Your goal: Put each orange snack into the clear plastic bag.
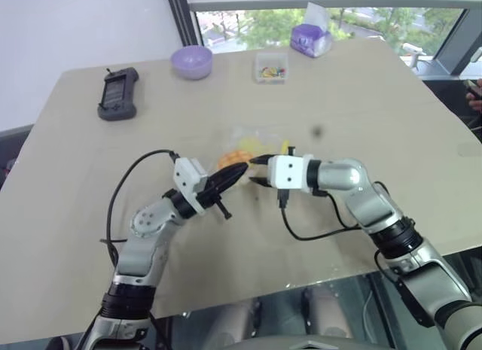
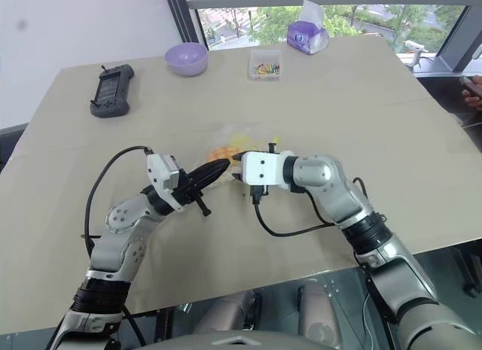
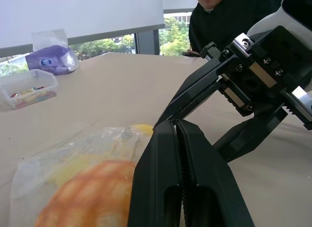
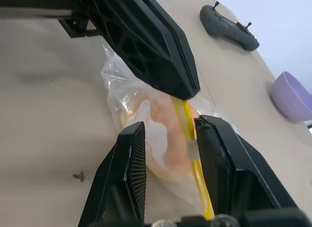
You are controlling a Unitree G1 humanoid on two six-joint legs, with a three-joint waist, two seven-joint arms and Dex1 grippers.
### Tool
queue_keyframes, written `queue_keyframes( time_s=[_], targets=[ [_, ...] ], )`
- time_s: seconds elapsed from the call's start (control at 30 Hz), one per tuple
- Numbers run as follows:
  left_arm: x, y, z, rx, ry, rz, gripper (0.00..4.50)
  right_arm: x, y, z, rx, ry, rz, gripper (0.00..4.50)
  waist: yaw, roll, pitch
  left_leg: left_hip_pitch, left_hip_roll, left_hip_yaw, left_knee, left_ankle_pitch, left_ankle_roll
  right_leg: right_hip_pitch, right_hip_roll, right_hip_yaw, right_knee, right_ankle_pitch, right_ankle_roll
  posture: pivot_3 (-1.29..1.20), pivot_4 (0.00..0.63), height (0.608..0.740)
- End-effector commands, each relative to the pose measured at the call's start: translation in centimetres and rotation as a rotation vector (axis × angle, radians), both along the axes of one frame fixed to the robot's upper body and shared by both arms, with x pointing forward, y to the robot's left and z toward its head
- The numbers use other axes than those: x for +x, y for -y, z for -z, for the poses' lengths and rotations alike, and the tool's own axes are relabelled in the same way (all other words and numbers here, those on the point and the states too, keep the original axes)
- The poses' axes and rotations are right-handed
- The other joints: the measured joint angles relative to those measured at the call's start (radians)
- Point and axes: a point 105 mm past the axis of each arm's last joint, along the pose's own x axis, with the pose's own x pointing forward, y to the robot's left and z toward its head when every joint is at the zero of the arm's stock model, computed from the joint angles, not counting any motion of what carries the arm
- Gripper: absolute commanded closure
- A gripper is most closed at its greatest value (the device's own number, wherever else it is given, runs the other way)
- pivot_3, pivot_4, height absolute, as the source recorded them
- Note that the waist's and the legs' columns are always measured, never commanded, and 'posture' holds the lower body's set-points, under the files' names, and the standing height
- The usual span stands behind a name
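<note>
The clear plastic bag lies crumpled at the table's middle, with the orange snack inside it. A yellow zip strip runs along the bag's edge. My left gripper reaches in from the left, shut, its tip pinching the bag at the zip strip. My right gripper comes from the right and faces the left one. It is open, with one finger on each side of the zip strip and the snack behind the gap.
At the table's far side stand a black handheld controller, a purple bowl, a small clear box of coloured bits and a purple tissue pack. A person in dark clothes sits beyond the right edge.
</note>
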Motion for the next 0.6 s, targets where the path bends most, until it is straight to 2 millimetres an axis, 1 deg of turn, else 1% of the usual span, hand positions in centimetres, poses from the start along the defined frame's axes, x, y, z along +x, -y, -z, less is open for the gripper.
queue_keyframes(
  time_s=[0.03, 0.27, 0.53, 0.6],
  targets=[
    [-0.4, -0.2, -1.4, -0.012, 0.054, -0.004, 4.50, 0.5, 0.5, -1.3, 0.022, 0.039, 0.019, 2.75, 0.001, 0.000, 0.000, 0.000, 0.000, 0.000, 0.000, 0.000, 0.000, 0.000, 0.000, 0.000, 0.000, 0.000, 0.000, 0.00, 0.150, 0.736],
    [-0.5, -0.2, -1.4, -0.012, 0.047, -0.005, 4.50, 1.1, 1.0, -1.5, 0.020, 0.041, 0.040, 2.75, 0.000, 0.000, 0.000, 0.000, 0.000, 0.000, 0.000, 0.000, 0.000, 0.000, 0.000, 0.000, 0.000, 0.000, 0.000, 0.00, 0.150, 0.736],
    [-0.5, -0.1, -1.5, -0.015, 0.045, -0.008, 4.50, 0.8, 0.4, -2.2, 0.044, 0.039, 0.024, 2.75, 0.001, 0.000, 0.000, 0.000, 0.000, 0.000, 0.000, 0.000, 0.000, 0.000, 0.000, 0.000, 0.000, 0.000, 0.000, 0.00, 0.150, 0.736],
    [-0.5, -0.1, -1.5, -0.016, 0.044, -0.010, 4.50, 0.8, 0.4, -2.3, 0.045, 0.038, 0.022, 3.28, 0.001, 0.000, 0.000, 0.000, 0.000, 0.000, 0.000, 0.000, 0.000, 0.000, 0.000, 0.000, 0.000, 0.000, 0.000, 0.00, 0.150, 0.736]
  ],
)
